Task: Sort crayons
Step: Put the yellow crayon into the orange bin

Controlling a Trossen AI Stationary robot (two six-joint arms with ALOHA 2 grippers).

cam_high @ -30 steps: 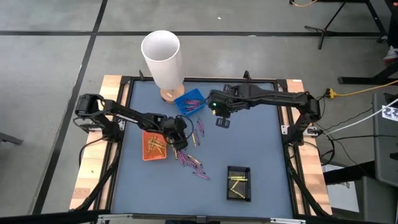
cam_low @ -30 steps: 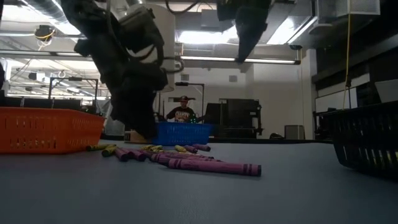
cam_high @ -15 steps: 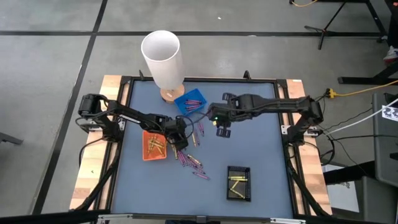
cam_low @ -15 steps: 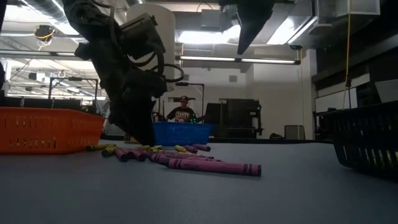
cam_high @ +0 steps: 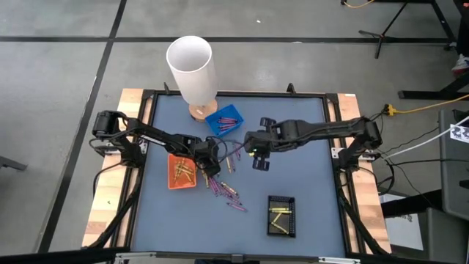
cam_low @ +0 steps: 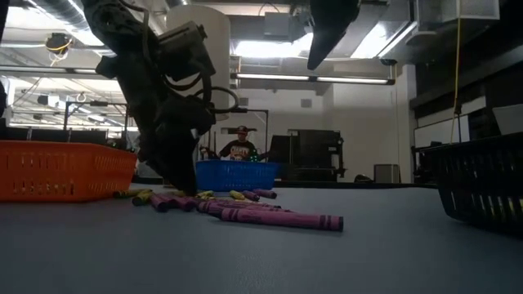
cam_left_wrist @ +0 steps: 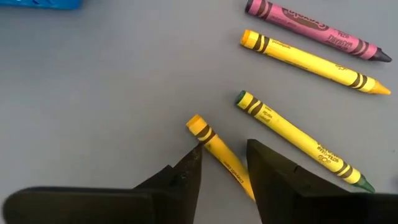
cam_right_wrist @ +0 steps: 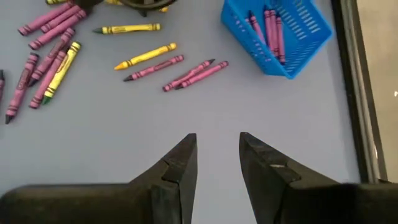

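While the left gripper [cam_left_wrist: 224, 168] straddles an orange-gold crayon [cam_left_wrist: 219, 152] lying diagonally, unclamped, the right gripper [cam_right_wrist: 217, 155] hovers open over bare bench [cam_right_wrist: 124, 130].

From up top I see the grey-blue worktop [cam_high: 308, 191] carrying three small trays: a blue tray [cam_high: 224, 121] near the far edge, an orange tray [cam_high: 180, 171] towards the left, and a black tray [cam_high: 281, 216] nearer the front. A tall white cylinder [cam_high: 192, 70] stands on a round wooden base just beside the blue tray. Level across the worktop, a person [cam_low: 239, 147] shows in the room behind.
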